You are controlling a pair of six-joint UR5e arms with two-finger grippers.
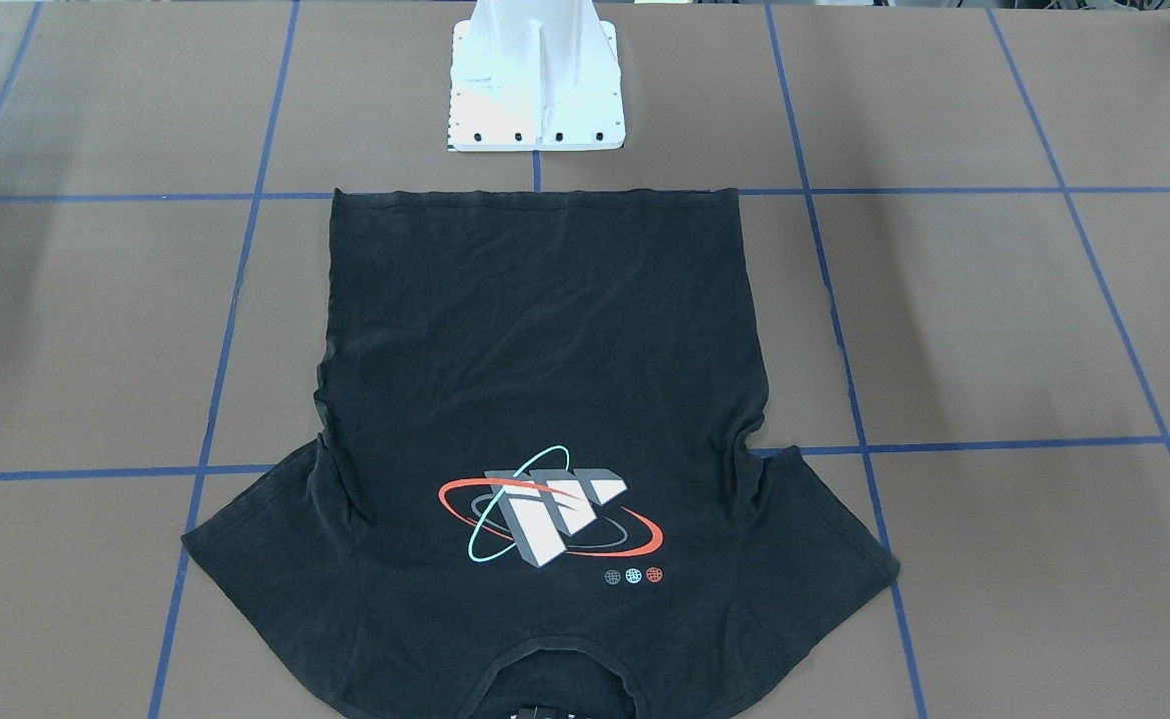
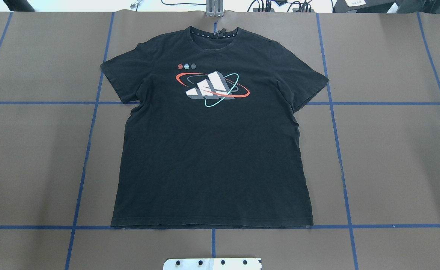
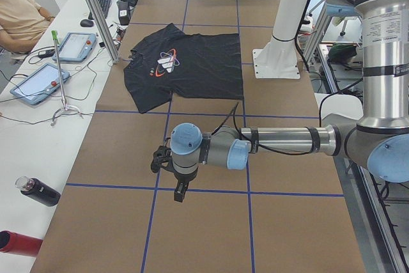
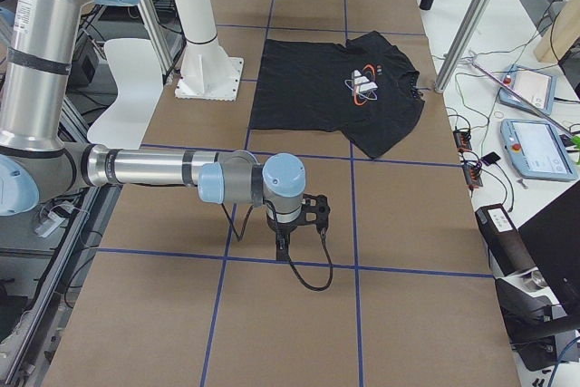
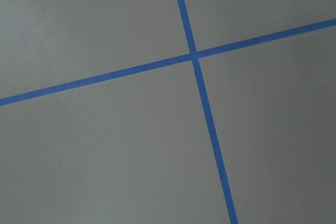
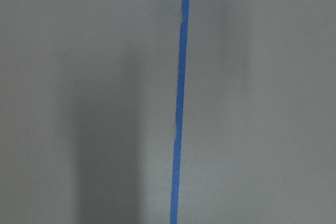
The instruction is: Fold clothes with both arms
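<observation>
The black T-shirt [image 2: 212,150] lies flat and graphic-up at mid-tabletop [image 2: 392,157], its collar at the far edge and its hem toward the white pedestal [image 1: 535,90]. The left gripper [image 3: 179,191] and right gripper [image 4: 286,244] hang well off toward opposite ends — open or closed, I can't tell. I'd pinch matching points on both sides together, so the fold lands square.

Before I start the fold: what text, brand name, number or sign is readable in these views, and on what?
No words or numbers are readable in any view.
T-shirt graphic: three slanted bars with red and cyan rings, no lettering.
Round emblems by the graphic: too small to read.
Collar label: white marks, too small to read.
Tablet screens in the side views: too small to read.
</observation>
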